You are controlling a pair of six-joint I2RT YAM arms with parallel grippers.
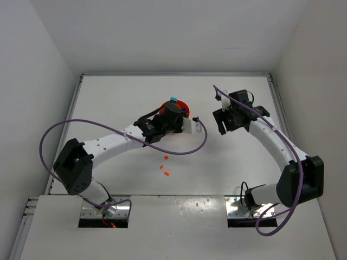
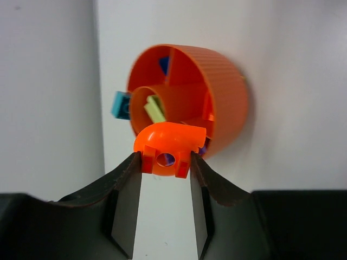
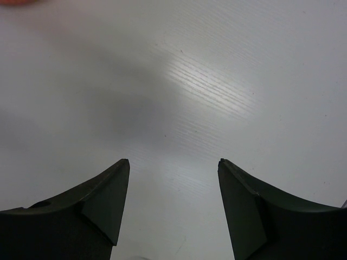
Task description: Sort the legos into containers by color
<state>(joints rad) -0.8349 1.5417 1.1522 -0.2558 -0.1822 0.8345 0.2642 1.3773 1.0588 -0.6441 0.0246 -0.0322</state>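
Note:
My left gripper [image 2: 165, 158] is shut on a rounded orange lego [image 2: 169, 142], pinched between both fingertips just in front of the round orange dish [image 2: 227, 81]. Inside its compartments lie a lime brick [image 2: 154, 108] and a blue brick [image 2: 164, 64]. A cyan brick [image 2: 120, 104] sits outside the dish against its wall. From above, the left gripper [image 1: 178, 112] hangs over the dish [image 1: 184, 106], hiding most of it. Three small orange pieces [image 1: 166, 158] lie loose on the table nearer the bases. My right gripper [image 3: 173, 162] is open over bare table, to the right of the dish [image 1: 225, 122].
White walls close the table in at the back and on both sides. A purple cable [image 1: 190, 150] from the left arm loops low over the table just beyond the loose orange pieces.

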